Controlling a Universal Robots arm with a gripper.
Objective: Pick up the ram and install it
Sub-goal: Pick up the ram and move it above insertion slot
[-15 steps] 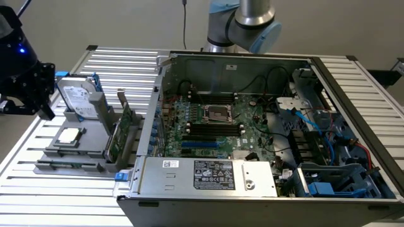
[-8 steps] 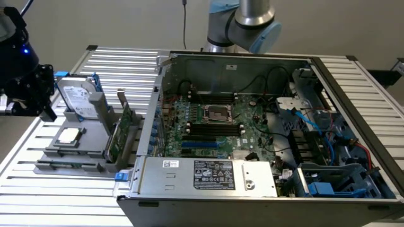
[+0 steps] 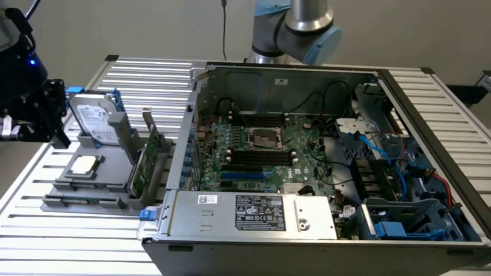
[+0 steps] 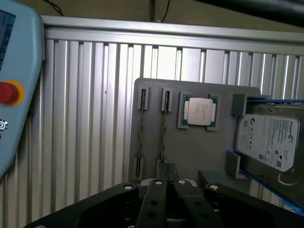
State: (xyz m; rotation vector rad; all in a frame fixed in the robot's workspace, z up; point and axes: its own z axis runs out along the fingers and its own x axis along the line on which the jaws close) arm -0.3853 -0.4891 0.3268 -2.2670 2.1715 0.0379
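1. Slatted table (image 3: pixel 69 241): it carries everything listed below.
2. Computer case (image 3: pixel 322 259): it lies open on the table. Its near wall stands between the parts and the board, so we judge a carried stick could knock it if it travels low.
3. Grey tray (image 4: pixel 204 147): in the exterior view it sits at nine o'clock of the case.
4. Teach pendant (image 4: pixel 19 95): it lies on the slats, well apart from the tray, and blocks nothing.
5. Expansion card (image 3: pixel 147 164): it stands upright at the tray's three o'clock edge, between tray and case, and is the tallest obstacle on that side.
6. Hard drive (image 4: pixel 268 137): it stands at the tray's twelve o'clock end.
7. Gripper (image 4: pixel 166 170): its fingers are pressed together and pinch nothing that we can see. It hovers well above the ram. With the fingers together like this, a descent would push on the stick's edge rather than straddle it.
8. Memory slots (image 3: pixel 261 154): black, flanking the socket on the board. Cables (image 3: pixel 368 146) lie at their three o'clock and might snag.
9. Processor (image 4: pixel 199 111): it lies flat in its tray pocket, between the hard drive and the sticks.
10. The ram (image 4: pixel 164 128): it sits edge-up in its holder toward the tray's six o'clock end.
11. Second stick (image 4: pixel 141 130): it runs parallel and near the ram. We judge an off-centre grip could nudge it.
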